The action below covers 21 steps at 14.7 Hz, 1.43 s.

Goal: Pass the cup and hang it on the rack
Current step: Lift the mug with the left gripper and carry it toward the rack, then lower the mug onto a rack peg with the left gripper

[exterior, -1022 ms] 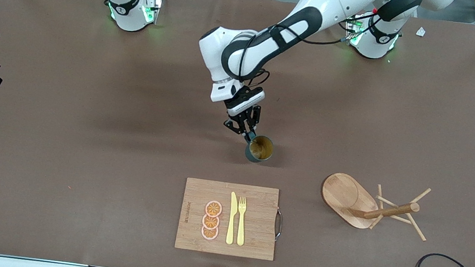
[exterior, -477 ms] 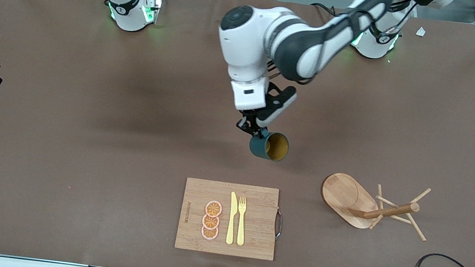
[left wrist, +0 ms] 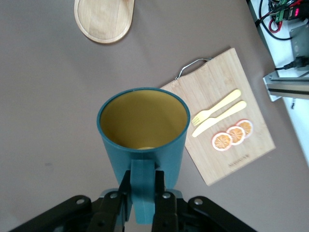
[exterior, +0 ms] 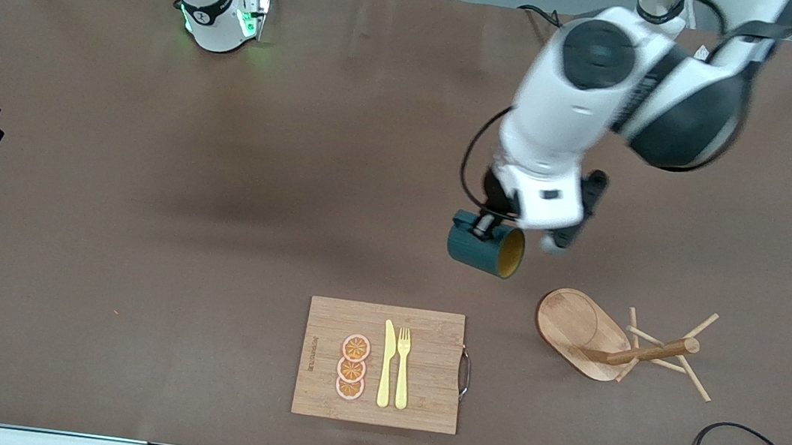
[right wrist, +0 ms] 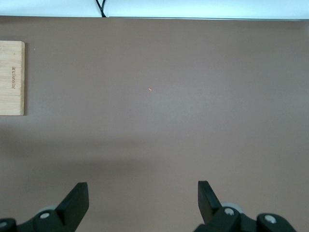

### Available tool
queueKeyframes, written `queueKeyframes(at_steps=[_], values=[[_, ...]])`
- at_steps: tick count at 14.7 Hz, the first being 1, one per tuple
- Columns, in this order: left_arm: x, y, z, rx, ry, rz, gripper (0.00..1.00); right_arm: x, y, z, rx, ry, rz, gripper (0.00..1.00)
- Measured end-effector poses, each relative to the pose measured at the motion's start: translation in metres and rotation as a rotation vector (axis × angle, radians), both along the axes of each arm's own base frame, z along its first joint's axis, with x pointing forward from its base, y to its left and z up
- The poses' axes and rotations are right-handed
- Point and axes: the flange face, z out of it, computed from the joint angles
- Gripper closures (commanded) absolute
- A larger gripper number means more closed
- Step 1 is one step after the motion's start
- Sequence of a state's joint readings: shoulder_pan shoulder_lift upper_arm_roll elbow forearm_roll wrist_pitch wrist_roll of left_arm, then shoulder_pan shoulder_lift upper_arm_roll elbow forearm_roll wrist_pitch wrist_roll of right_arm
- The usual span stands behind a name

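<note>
1. Front view, against the earlier frames: swung toward the left arm's end of the table and raised, left gripper with the small dark teal cup; tipped further, mouth now turned sideways toward the rack's end; unchanged, everything on the table.

2. Front view, now: clamped on the cup's loop handle, left gripper, carried in the air over bare brown table, between the arm bases and the light wooden mug tree rack. Lying on its side nearer the front camera than the cup, that rack, oval base tilted up, post and thin pegs pointing toward the left arm's end. Resting near the front edge, toward the right arm's end from the rack, rectangular bamboo cutting board with metal handle, bearing three orange slices, a yellow plastic knife and a yellow plastic fork. At the left edge of this view, right gripper; waiting, right arm.

3. Left wrist view: gripped at the handle between closed black fingers, cup, yellowish-tan inside showing. Below, cutting board, knife, fork, slices and the rack's base.

4. Right wrist view: spread wide and holding nothing, right gripper, over bare table, a corner of the cutting board at the edge.
</note>
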<state>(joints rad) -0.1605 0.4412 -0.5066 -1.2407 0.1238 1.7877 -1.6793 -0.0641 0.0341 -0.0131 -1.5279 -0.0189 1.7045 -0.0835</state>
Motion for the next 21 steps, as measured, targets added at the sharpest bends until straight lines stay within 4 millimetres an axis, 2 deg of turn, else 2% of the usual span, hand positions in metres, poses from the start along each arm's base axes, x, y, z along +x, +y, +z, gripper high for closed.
queueKeyframes(at_steps=[2, 6, 9, 11, 13, 16, 21], values=[[0.017, 0.041, 0.015, -0.109, 0.037, 0.002, 1.00, 0.000, 0.000, 0.000, 0.000, 0.000, 0.000, 0.00], [0.049, 0.115, 0.015, -0.287, 0.081, -0.016, 1.00, 0.000, 0.000, 0.000, 0.000, 0.000, 0.000, 0.00], [0.072, 0.175, 0.006, -0.444, 0.091, -0.036, 1.00, 0.000, 0.000, 0.000, 0.000, 0.000, 0.000, 0.00], [0.088, 0.215, -0.013, -0.526, 0.100, -0.022, 1.00, 0.000, 0.000, 0.000, 0.000, 0.000, 0.000, 0.00], [0.099, 0.238, -0.037, -0.566, 0.118, -0.012, 1.00, 0.000, 0.000, 0.000, 0.000, 0.000, 0.000, 0.00], [0.110, 0.253, -0.068, -0.637, 0.166, 0.028, 1.00, 0.000, 0.000, 0.000, 0.000, 0.000, 0.000, 0.00], [0.121, 0.303, -0.098, -0.703, 0.200, 0.119, 1.00, 0.000, 0.000, 0.000, 0.000, 0.000, 0.000, 0.00]])
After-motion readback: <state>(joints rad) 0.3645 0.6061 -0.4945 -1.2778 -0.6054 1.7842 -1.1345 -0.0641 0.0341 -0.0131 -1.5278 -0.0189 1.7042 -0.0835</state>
